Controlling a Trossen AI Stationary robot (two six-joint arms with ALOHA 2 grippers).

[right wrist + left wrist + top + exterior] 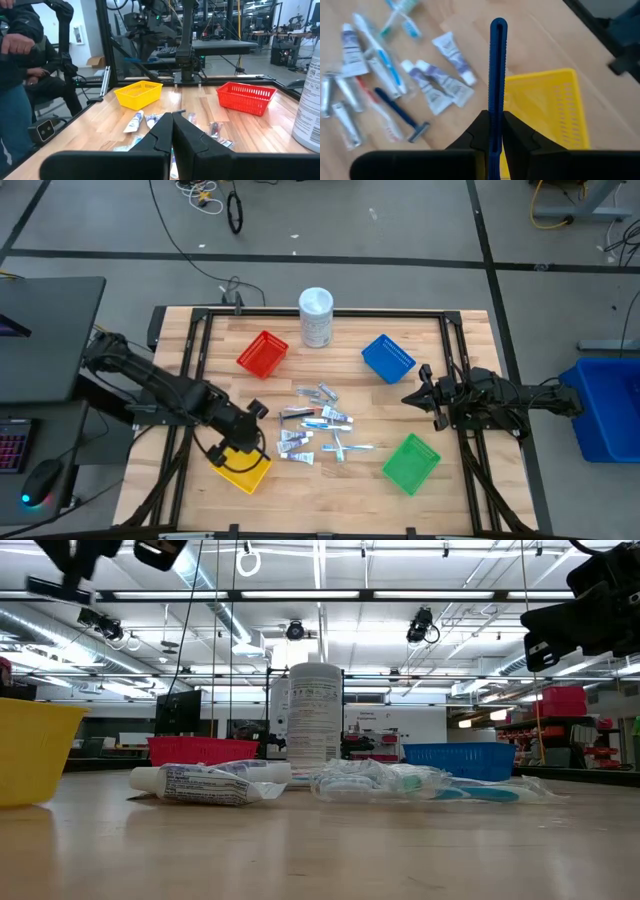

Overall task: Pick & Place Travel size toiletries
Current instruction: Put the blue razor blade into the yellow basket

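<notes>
light: bright, even, from ceiling strips [330, 597]
shadows: faint, soft on table [330, 490]
blur: left gripper [494, 131] fingers, close-up, soft
glare: none

I can't read any text here. The tall white container [314, 718] has a printed label, too small to make out. The small tubes [205, 783] carry print too, but it's illegible from my feeds.

On my feed the wooden surface [330, 490] carries four baskets: red basket [263, 353], blue basket [388, 358], green basket [411, 463], yellow basket [243, 468]. A tall white container [316, 318] stands upright between red and blue. A person [17, 75] sits beyond the surface.
</notes>
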